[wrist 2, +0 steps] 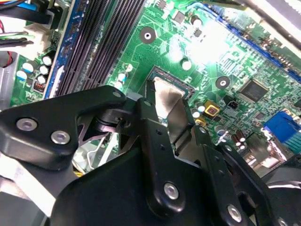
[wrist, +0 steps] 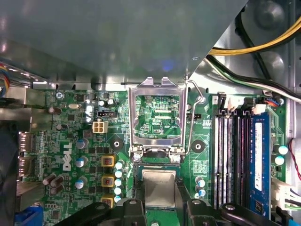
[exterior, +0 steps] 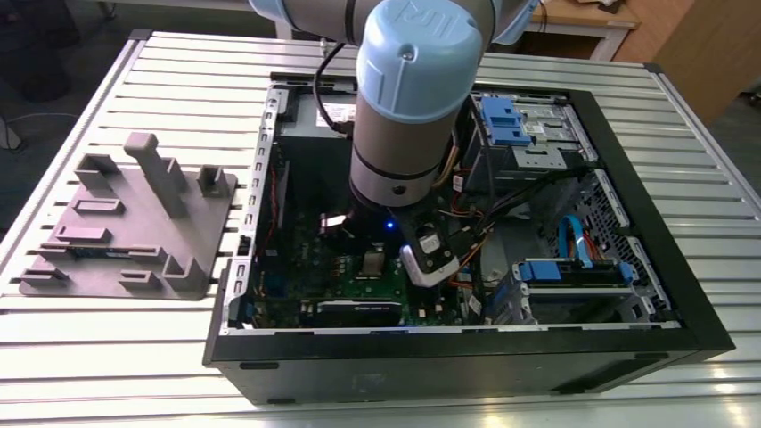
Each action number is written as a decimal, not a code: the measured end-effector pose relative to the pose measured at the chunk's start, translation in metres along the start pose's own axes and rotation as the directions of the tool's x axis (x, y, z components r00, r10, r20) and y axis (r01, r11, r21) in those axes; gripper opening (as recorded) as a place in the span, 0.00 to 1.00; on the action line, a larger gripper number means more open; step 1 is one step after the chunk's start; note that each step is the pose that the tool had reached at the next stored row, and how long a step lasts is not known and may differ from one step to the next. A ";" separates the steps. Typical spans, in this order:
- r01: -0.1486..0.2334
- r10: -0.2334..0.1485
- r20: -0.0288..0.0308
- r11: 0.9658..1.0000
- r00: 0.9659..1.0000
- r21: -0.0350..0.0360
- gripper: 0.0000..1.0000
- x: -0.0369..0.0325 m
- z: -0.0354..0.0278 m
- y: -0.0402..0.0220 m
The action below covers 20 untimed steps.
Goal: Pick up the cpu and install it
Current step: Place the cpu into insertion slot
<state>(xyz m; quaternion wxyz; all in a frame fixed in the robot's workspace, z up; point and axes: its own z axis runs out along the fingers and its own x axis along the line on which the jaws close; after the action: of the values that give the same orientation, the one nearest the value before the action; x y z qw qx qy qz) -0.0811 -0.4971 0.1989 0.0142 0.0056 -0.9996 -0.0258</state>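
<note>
— What is the work surface?
— Item one: one pale ribbed metal table (exterior: pixel 107 339). On it stand one open black computer case (exterior: pixel 476 361) and, toward the exterior view's left, one grey moulded fixture tray (exterior: pixel 131 223).

— What is hidden from me?
— In the exterior view your pale blue robot arm (exterior: pixel 411 98) covers the middle of the case. In the second wrist view black linkages cut off part of the green motherboard (wrist 2: pixel 225 52). You cannot tell whether the chip is seated in the dark socket or sits just above it.

— The end effector?
— One black two-fingered gripper (wrist: pixel 160 206), clamped on the cpu (wrist: pixel 159 187), a small square chip with a silvery metal top. One of the fingers (wrist: pixel 129 207) presses at each side. The chip lies over the socket, just beside one silvery hinged socket frame (wrist: pixel 157 110), which is swung open.

— Other counts?
— Four long black memory slots (wrist: pixel 233 160), side by side. Three yellow-topped square parts (wrist: pixel 107 161), in a column.
</note>
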 end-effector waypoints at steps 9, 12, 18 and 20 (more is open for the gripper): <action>0.000 0.000 0.000 1.000 1.000 0.001 0.45 0.0000 0.0007 -0.0001; 0.000 0.000 0.000 1.000 1.000 0.001 0.45 -0.0001 0.0042 -0.0003; 0.000 0.000 0.000 1.000 1.000 0.000 0.45 0.0000 0.0056 -0.0003; 0.000 0.000 0.000 1.000 1.000 0.001 0.45 0.0000 0.0056 -0.0003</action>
<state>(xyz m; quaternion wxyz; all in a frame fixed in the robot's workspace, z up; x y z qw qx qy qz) -0.0813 -0.4972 0.1933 0.0142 0.0056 -0.9996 -0.0256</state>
